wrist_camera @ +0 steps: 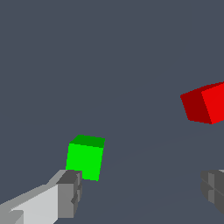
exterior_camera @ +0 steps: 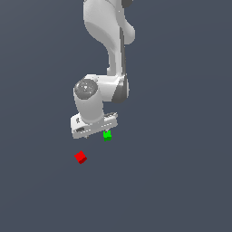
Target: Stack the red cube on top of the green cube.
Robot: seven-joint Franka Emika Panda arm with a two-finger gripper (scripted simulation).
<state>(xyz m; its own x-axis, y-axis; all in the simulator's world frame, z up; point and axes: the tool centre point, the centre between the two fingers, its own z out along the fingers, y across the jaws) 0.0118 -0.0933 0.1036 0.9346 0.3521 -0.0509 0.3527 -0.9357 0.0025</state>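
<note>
The gripper (wrist_camera: 142,192) is spread wide, and the wrist view shows it well: one grey fingertip (wrist_camera: 70,194) sits low on one side, the other fingertip (wrist_camera: 214,188) far across the picture, with nothing but bare desk (wrist_camera: 109,52) between them. Nothing is pinched. The green cube (wrist_camera: 85,157) sits right by the first fingertip, partly overlapped by it in this view, outside the gap rather than in it. The red cube (wrist_camera: 205,104) lies on the desk well apart from the green one and is cut off by the picture's edge.

In the exterior view, the arm comes down from twelve o'clock and the gripper (exterior_camera: 94,126) hangs near the middle. The green cube (exterior_camera: 107,135) peeks out just at its five o'clock. The red cube (exterior_camera: 80,157) rests alone at about seven o'clock from the gripper, apart from both, on the flat desk (exterior_camera: 181,181).
</note>
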